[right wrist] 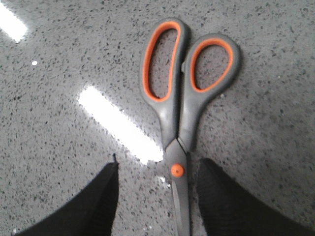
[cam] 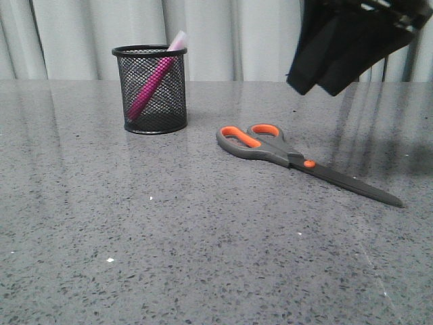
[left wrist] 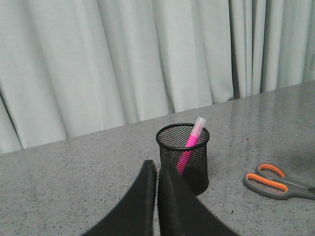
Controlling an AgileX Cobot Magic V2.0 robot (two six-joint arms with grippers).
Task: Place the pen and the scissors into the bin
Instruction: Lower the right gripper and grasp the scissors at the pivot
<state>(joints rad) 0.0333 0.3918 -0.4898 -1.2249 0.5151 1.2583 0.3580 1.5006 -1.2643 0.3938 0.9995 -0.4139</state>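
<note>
The black mesh bin (cam: 150, 89) stands at the back left of the table, with the magenta pen (cam: 152, 84) leaning inside it, its cap above the rim. Both also show in the left wrist view, the bin (left wrist: 183, 157) and the pen (left wrist: 190, 142). The scissors (cam: 298, 160) lie flat right of centre, handles toward the bin. My right gripper (cam: 321, 78) hangs open above them; in its wrist view (right wrist: 157, 169) the fingers straddle the scissors (right wrist: 184, 93) at the orange pivot. My left gripper (left wrist: 157, 167) is shut and empty, short of the bin.
The grey speckled table (cam: 169, 237) runs back to a pale curtain (cam: 230, 34). The left arm does not show in the front view.
</note>
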